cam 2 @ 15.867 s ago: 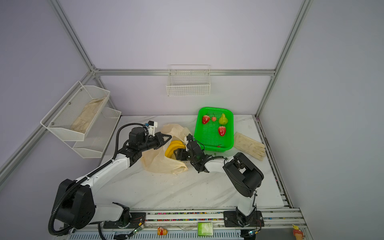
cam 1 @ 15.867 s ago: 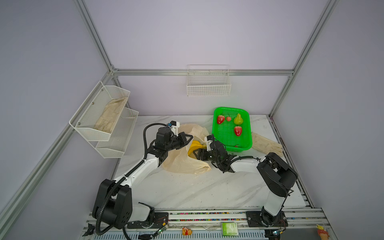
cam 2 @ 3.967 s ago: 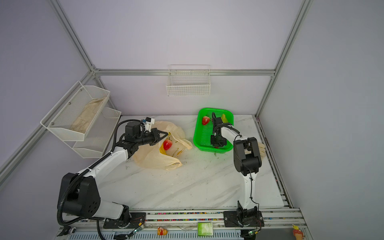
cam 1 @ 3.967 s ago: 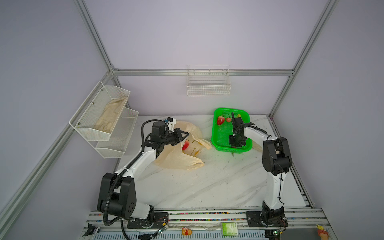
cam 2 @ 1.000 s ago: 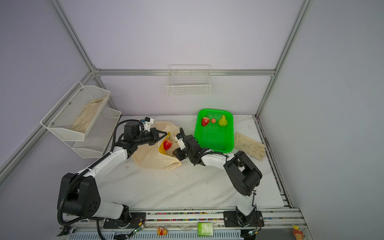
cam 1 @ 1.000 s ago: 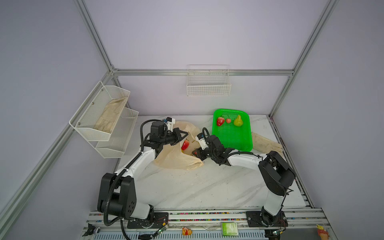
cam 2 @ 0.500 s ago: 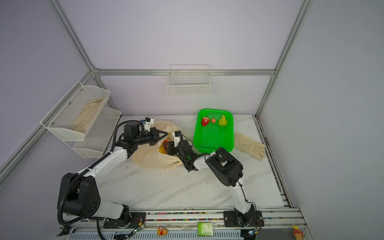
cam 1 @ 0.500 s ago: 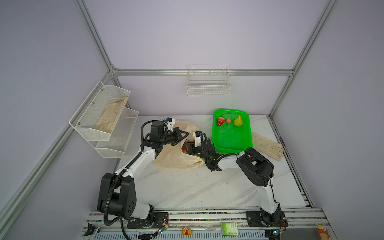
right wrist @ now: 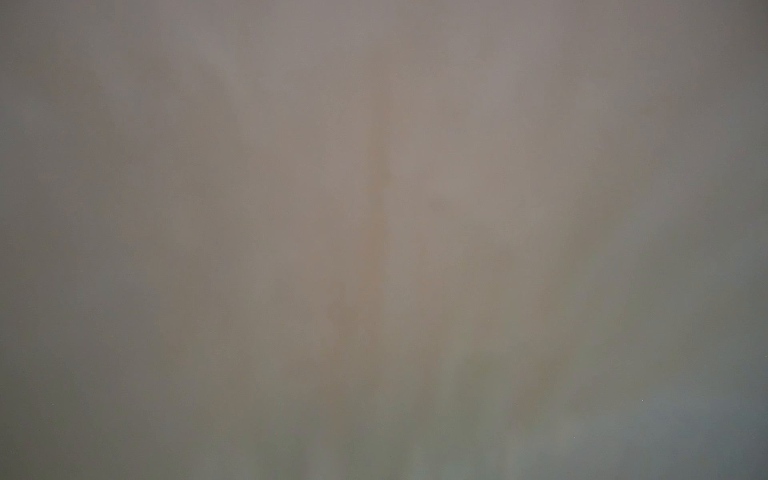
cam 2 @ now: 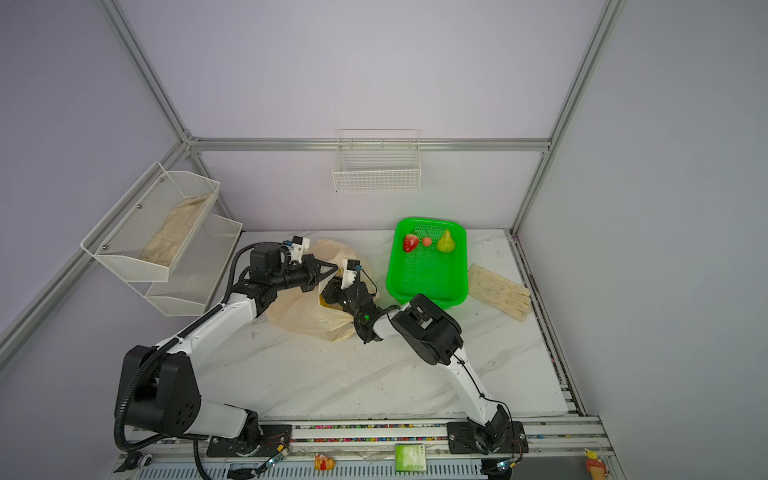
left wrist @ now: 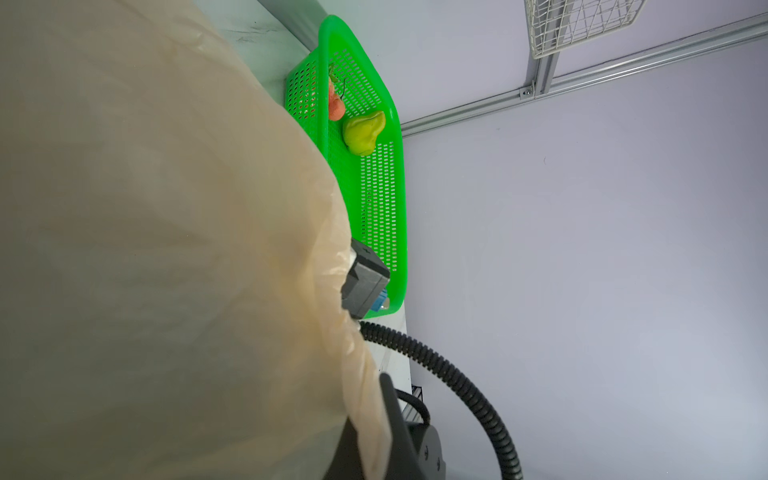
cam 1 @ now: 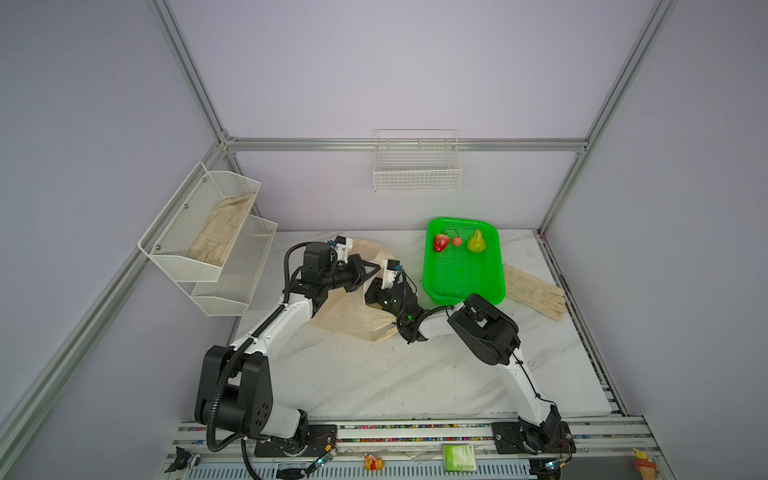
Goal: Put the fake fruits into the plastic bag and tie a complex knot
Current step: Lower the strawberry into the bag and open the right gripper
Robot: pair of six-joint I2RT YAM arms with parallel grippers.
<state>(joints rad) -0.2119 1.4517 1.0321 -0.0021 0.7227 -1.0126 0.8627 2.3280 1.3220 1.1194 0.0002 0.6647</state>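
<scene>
The left gripper, jaws closed, pinches the raised rim of the single plastic bag. The bag lies open-mouthed on the marble table, just left of the one green basket. The right gripper reaches into the bag's mouth. Its wrist camera shows only a beige blur, so it cannot be told how far its jaws are open or whether they hold anything. Three fake fruits sit in a row at the basket's far end: one strawberry, one cherry and one pear. Cloth gloves lie just right of the basket.
</scene>
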